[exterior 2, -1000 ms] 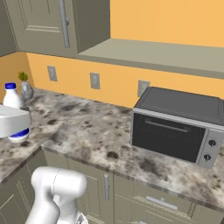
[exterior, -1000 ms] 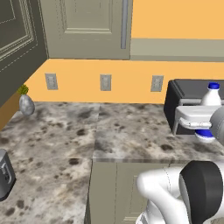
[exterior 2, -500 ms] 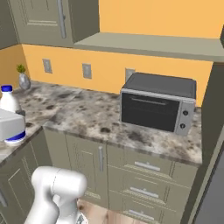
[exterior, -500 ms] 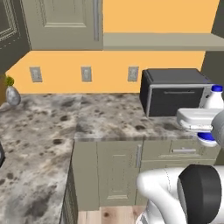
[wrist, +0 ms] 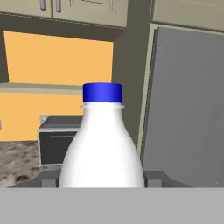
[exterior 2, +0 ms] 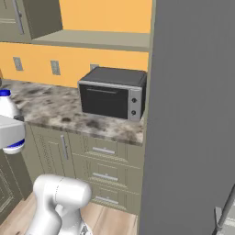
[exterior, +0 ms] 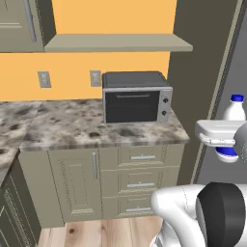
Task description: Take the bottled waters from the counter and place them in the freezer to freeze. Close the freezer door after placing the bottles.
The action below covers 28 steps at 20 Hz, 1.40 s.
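Left base view: the blue-capped bottle point(exterior: 233, 126) stands upright in the hand at the right edge, well to the right of the toaster oven point(exterior: 136, 97) and level with its lower half. That oven sits on the speckled counter point(exterior: 87, 129), with drawers point(exterior: 143, 171) below it. Right of the oven, past a dark pillar, a grey panel runs up the frame; I judge it to belong to the freezer point(exterior: 230, 62), though its handle is not in this view.

Right base view: the same bottle shows at the far left, left of the oven, and the tall grey freezer front fills everything to the oven's right. A slanted grey bar at the bottom right corner may be a handle; too little shows to tell.

Hand view: the bottle rises straight between the fingers point(wrist: 50, 180), which are closed on its body, cap upward, the oven behind it to the left and the grey front behind it to the right.

The step is carrying. Done well, the bottle stays upright and the grip firm while the base swings right of the oven to face the freezer squarely.
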{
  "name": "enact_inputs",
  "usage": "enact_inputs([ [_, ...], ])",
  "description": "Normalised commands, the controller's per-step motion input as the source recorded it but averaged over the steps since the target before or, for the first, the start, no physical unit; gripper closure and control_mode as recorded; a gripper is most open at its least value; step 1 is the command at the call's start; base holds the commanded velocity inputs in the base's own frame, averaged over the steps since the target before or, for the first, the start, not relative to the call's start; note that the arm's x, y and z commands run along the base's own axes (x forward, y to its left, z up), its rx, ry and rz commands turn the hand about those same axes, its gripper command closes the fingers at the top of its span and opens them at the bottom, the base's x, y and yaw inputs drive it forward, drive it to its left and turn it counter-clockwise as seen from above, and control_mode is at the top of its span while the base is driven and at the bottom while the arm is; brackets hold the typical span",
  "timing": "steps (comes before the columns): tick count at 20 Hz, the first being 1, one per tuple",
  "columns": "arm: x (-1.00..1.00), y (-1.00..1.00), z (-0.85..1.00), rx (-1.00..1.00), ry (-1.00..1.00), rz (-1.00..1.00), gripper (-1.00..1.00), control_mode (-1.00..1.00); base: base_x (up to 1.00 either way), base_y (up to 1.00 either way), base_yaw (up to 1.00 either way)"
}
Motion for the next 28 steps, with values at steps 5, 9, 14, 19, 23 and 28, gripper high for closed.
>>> enact_inputs([
  [5, 0.00, 0.00, 0.00, 0.00, 0.00, 0.00, 1.00, 1.00, -0.08, -0.90, -0.07],
  [9, 0.00, 0.00, 0.00, 0.00, 0.00, 0.00, 1.00, 1.00, -0.11, -0.91, -0.08],
  [14, 0.00, 0.00, 0.00, 0.00, 0.00, 0.00, 1.00, 1.00, -0.27, -0.75, -0.15],
  [19, 0.00, 0.00, 0.00, 0.00, 0.00, 0.00, 1.00, 1.00, -0.34, -0.65, -0.23],
  [23, 0.00, 0.00, 0.00, 0.00, 0.00, 0.00, 1.00, 1.00, -0.26, -0.59, -0.22],
  [28, 0.00, 0.00, 0.00, 0.00, 0.00, 0.00, 1.00, 1.00, 0.00, -0.57, -0.08],
])
